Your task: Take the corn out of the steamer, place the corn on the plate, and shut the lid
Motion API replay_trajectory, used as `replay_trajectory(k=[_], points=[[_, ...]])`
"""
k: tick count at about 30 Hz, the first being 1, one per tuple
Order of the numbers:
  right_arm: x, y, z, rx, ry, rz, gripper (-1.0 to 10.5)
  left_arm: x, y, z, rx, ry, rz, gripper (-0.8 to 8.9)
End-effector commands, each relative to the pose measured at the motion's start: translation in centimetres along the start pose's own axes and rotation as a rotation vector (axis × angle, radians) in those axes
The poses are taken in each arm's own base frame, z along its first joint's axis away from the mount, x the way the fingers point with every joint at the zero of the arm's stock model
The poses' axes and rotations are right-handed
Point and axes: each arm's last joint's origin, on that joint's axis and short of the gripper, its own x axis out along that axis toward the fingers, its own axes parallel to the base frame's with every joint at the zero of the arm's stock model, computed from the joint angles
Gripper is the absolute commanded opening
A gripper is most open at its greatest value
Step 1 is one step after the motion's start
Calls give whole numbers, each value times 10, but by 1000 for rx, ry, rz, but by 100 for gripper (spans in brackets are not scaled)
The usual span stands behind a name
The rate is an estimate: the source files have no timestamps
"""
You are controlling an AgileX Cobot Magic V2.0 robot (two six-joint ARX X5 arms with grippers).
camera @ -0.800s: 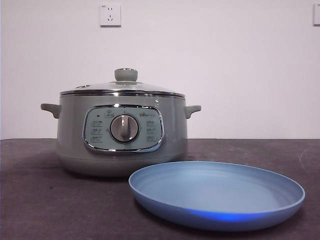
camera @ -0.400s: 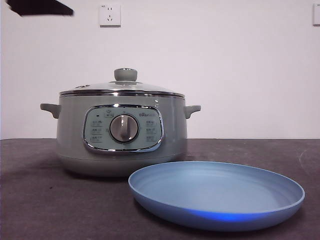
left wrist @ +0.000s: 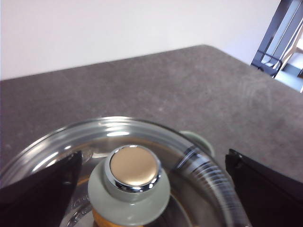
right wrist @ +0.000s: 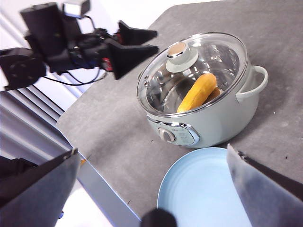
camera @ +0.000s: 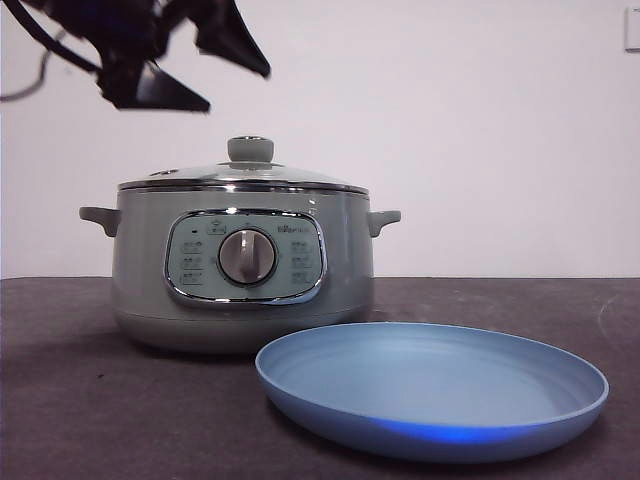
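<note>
We see the steamer (camera: pixel 243 268) standing on the dark grey table (camera: pixel 60 400), left of centre in the front view, control panel and silver dial (camera: pixel 247 257) facing near. The lid (camera: pixel 243 176) sits closed on the steamer, its pale green knob (camera: pixel 250 149) with chrome cap on top. Through the glass in the right wrist view we spot the corn (right wrist: pixel 197 92) lying inside the steamer, under the lid, tilted across the pot.

The plate (camera: pixel 432 385) lies flat on the table, near and to the right of the steamer, its far-left rim just in front of the pot's base; we can't tell if they touch.

Left gripper (camera: pixel 195 65): up in the top left of the front view, in the air above and slightly left of the knob, well clear of it. Its jaws are spread apart, holding nothing. In the left wrist view the knob (left wrist: pixel 129 185) sits between the two black jaws, below them, no contact visible.

Right gripper (right wrist: pixel 151 189): we see only its two jaws at the sides of its own wrist view, spread wide, nothing between them, high above the near side of the table over the plate (right wrist: pixel 203 189). It doesn't show in the front view.

A white wall (camera: pixel 480 130) stands behind the table.
</note>
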Motion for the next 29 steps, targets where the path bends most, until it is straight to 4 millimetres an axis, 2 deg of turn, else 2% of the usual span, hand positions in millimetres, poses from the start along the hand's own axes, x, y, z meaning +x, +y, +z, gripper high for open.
replay_trajectory(k=[1, 12, 18, 19, 23, 24, 26, 29], points=[[0, 0, -1, -1, 9, 0, 567, 13, 2, -8, 22, 10, 21, 575], [0, 0, -6, 12, 47, -1, 567, 44, 1, -31, 38, 50, 47, 574], [0, 0, -6, 14, 49, 0, 567, 50, -1, -38, 34, 78, 57, 558], [0, 0, -6, 15, 49, -1, 567, 50, -2, -38, 35, 77, 52, 525], [0, 0, -6, 15, 50, -1, 566, 51, -5, -39, 33, 82, 43, 152], [0, 0, -6, 16, 51, -1, 567, 51, -5, -39, 32, 84, 42, 93], [0, 0, -6, 18, 52, -1, 566, 51, -6, -38, 21, 81, 38, 10], [0, 0, -6, 18, 53, -1, 566, 52, -8, -38, 16, 73, 31, -8]])
